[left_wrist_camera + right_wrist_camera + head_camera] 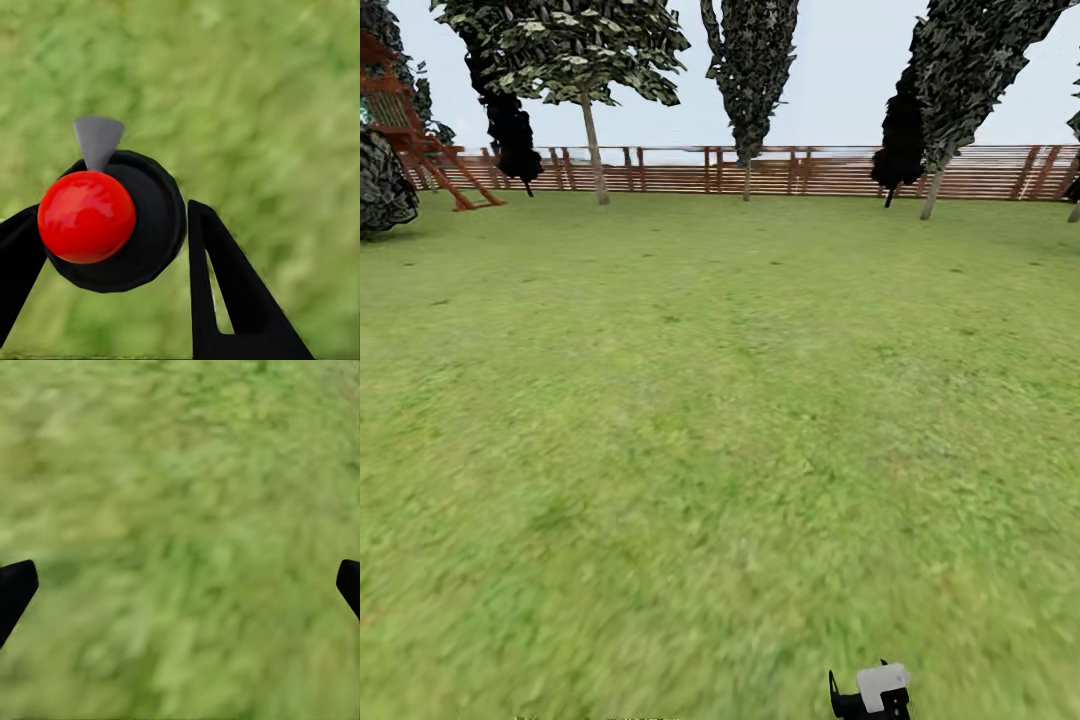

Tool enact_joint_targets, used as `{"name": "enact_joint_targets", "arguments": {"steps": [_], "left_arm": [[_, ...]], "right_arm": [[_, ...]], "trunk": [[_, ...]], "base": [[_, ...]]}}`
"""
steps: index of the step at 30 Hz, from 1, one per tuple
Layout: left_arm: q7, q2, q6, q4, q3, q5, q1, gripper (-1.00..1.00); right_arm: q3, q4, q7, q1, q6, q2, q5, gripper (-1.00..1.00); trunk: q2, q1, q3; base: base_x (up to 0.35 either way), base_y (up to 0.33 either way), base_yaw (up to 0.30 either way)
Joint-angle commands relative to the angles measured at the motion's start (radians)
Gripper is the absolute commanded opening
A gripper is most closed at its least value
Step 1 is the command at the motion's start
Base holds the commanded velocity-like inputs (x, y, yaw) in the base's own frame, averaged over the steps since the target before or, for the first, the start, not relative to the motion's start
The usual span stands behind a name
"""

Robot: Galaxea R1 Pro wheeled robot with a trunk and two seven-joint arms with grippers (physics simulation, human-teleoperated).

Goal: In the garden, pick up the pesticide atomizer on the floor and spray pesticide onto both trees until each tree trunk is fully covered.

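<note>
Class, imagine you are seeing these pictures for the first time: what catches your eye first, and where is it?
In the left wrist view, a glossy red ball on a black disc sits between the left tool's fingers, above blurred grass. In the head view, a wide green lawn runs to a brown slatted fence lined with tall dark trees.

Atomizer (872, 692) held in left gripper above floor (710, 420); trees (594, 150) standing far behind, before fence (810, 172); play frame (420, 140) sitting far left.
</note>
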Motion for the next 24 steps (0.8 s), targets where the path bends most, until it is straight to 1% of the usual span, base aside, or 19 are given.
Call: {"name": "enact_joint_targets", "arguments": {"steps": [1,5,17,22,24], "left_arm": [[-0.002,0.000,-0.003,0.001,0.007,-0.005,-0.001,-1.00],[-0.002,0.000,-0.003,0.002,0.007,-0.001,-0.001,-1.00],[-0.001,0.000,-0.003,0.003,0.007,0.002,-0.001,-1.00],[-0.001,0.000,-0.003,0.003,0.007,0.002,-0.001,-1.00],[-0.001,0.000,-0.003,0.002,0.007,0.002,-0.001,-1.00]], "right_arm": [[-0.007,0.001,-0.004,0.000,-0.003,0.000,0.011,1.00],[-0.007,0.001,-0.005,0.000,-0.003,0.000,0.010,1.00],[-0.007,0.001,-0.004,0.000,-0.003,0.000,0.011,1.00],[-0.007,0.001,-0.004,0.000,-0.003,0.000,0.011,1.00],[-0.007,0.000,-0.004,0.000,-0.003,0.000,0.011,1.00]], "trunk": [[0.000,0.000,-0.001],[0.000,0.000,-0.001],[0.000,0.000,-0.001],[0.000,0.000,-0.001],[0.000,0.000,-0.001]], "base": [[0.034,0.000,0.284],[0.178,0.000,0.284],[0.331,0.000,0.285],[0.335,0.080,0.283],[0.335,0.119,0.144]]}}
